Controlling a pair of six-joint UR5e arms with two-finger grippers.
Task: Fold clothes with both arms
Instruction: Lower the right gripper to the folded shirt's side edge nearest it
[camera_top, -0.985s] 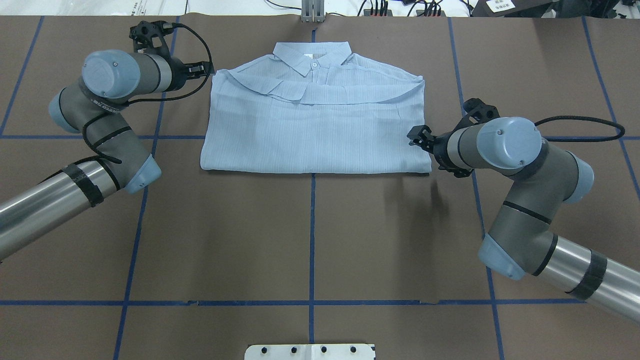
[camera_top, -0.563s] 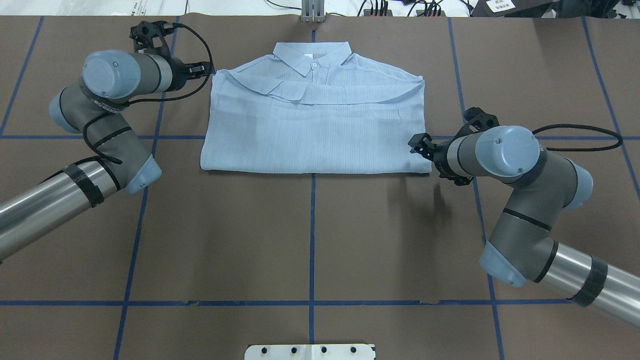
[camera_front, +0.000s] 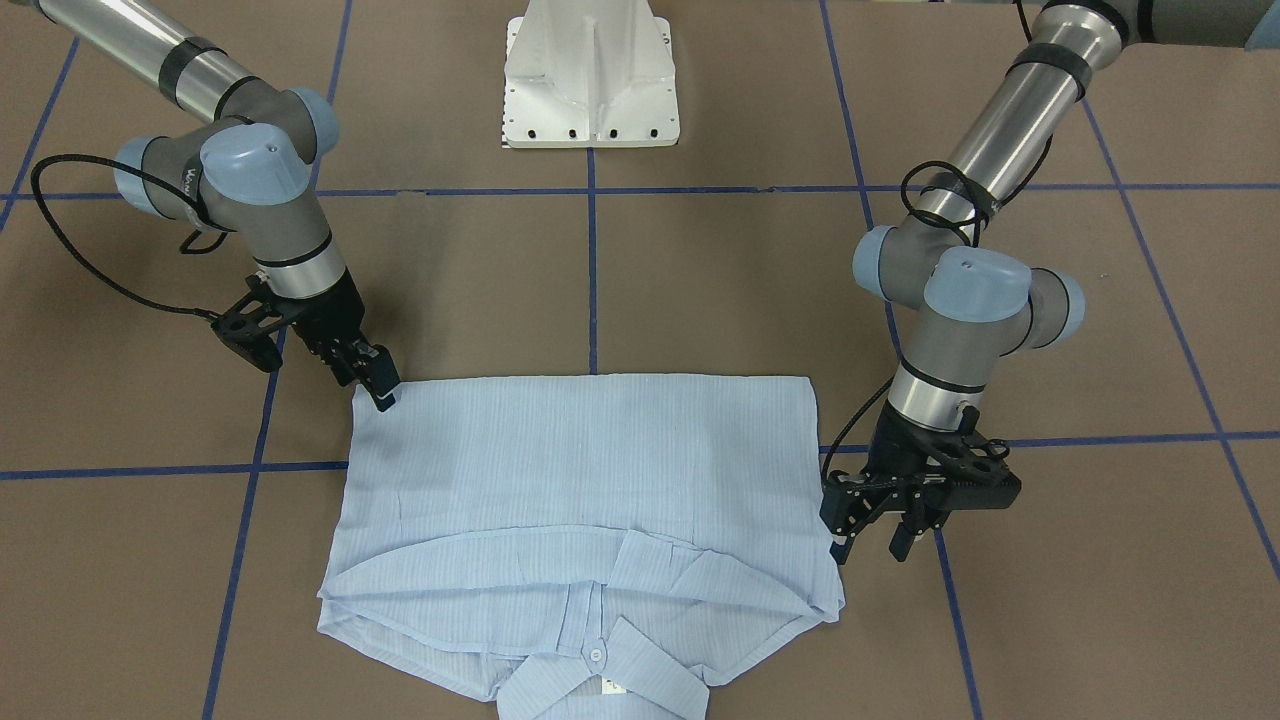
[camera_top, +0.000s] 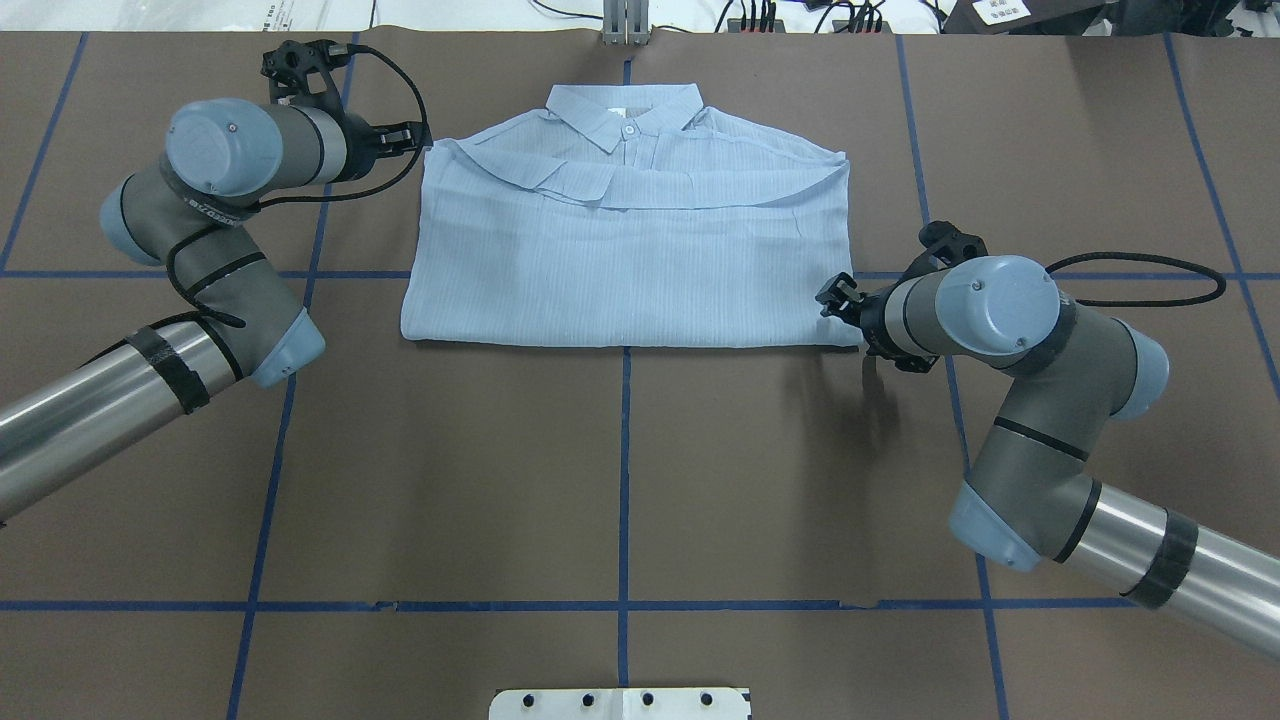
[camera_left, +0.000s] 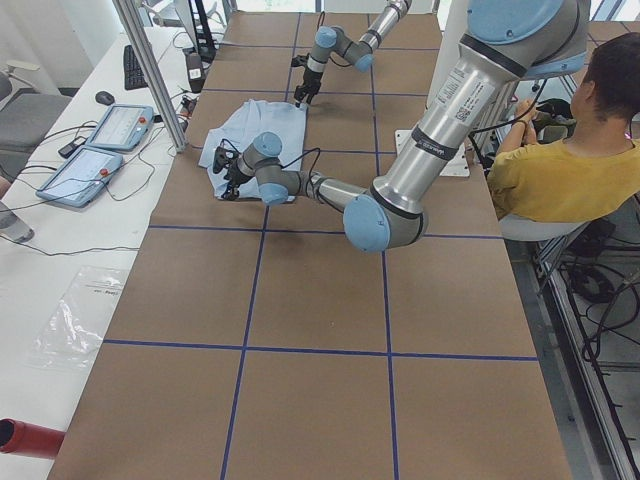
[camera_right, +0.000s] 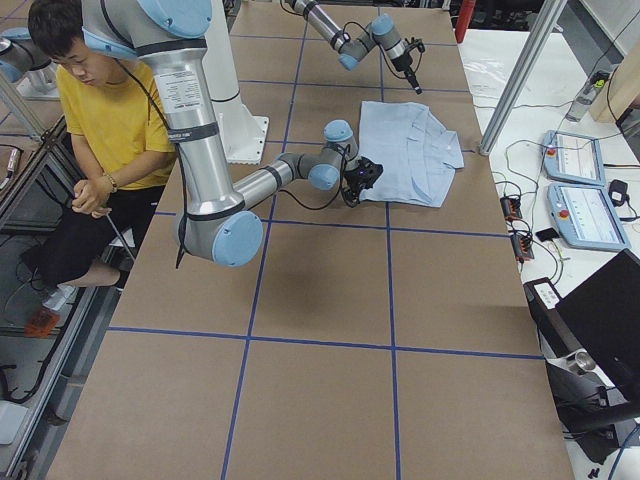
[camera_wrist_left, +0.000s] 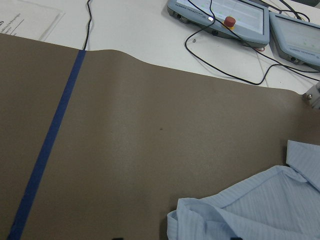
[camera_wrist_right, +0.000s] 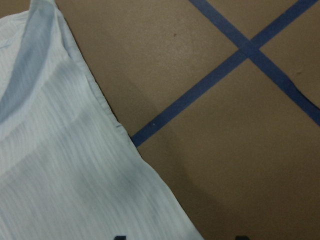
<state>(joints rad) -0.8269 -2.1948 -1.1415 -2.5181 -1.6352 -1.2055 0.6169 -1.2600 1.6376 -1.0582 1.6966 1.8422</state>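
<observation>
The light blue striped shirt (camera_top: 630, 260) lies folded flat at the far middle of the brown table, collar away from the robot; it also shows in the front view (camera_front: 580, 480). My left gripper (camera_top: 420, 140) is open just off the shirt's left shoulder corner, low over the table (camera_front: 870, 540). My right gripper (camera_top: 832, 295) is open at the shirt's right edge near the hem corner (camera_front: 385, 395). In the right wrist view the shirt's edge (camera_wrist_right: 60, 165) runs between the two dark fingertips. In the left wrist view the shoulder corner (camera_wrist_left: 260, 210) lies just ahead.
The white pedestal base (camera_front: 590, 75) stands at the robot's side of the table. Blue tape lines (camera_top: 625, 480) grid the brown cover. Teach pendants (camera_wrist_left: 220, 15) and cables lie beyond the far edge. A seated operator in yellow (camera_left: 560, 150) is beside the robot.
My right gripper has come down a little toward the table at the shirt's right edge, near the hem corner. The left arm and the shirt have not moved.
</observation>
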